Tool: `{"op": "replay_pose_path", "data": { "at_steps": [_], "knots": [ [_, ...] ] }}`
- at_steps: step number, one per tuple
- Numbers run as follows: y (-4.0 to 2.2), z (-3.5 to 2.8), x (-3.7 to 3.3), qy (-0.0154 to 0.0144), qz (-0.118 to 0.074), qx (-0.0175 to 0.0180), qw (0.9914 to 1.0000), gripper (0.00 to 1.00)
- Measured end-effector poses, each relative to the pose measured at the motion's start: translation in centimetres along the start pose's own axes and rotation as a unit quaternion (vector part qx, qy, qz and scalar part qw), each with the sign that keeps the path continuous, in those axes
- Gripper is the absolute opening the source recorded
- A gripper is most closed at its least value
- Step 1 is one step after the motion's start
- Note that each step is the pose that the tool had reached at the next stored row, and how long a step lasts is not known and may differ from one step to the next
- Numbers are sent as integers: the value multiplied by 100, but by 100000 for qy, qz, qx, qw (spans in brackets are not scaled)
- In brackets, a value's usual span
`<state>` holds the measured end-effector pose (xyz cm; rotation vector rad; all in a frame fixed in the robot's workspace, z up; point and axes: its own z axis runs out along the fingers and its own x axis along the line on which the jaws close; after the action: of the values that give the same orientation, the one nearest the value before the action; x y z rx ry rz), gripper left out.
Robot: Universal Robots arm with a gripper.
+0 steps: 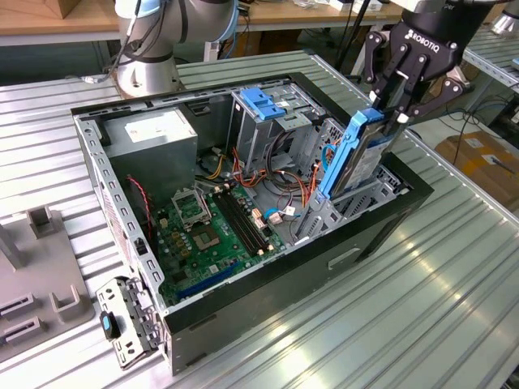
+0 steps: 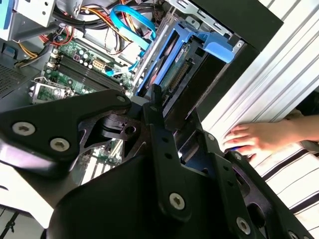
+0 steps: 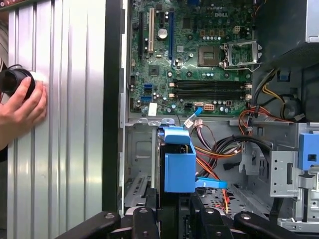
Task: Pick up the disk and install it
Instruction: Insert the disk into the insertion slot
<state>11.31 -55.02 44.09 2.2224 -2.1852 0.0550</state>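
The disk (image 1: 357,154) is standing on edge, blue side rail outward, and is sitting partway down in the grey drive bay (image 1: 345,204) at one end of the open computer case (image 1: 268,284). The gripper (image 1: 389,113) is gripping the disk's upper end from above, its fingers closed against it. The motherboard (image 1: 212,231) is lying on the case floor beside the bay. In the first wrist view, a person's hand (image 3: 22,112) is resting on the ribbed metal table (image 1: 422,324) beside the case.
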Motion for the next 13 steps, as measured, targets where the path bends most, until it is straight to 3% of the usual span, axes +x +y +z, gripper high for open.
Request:
{"op": "replay_pose_path", "data": {
  "at_steps": [13],
  "knots": [
    [2,305,-12,10,4,0,100000,35]
  ]
}}
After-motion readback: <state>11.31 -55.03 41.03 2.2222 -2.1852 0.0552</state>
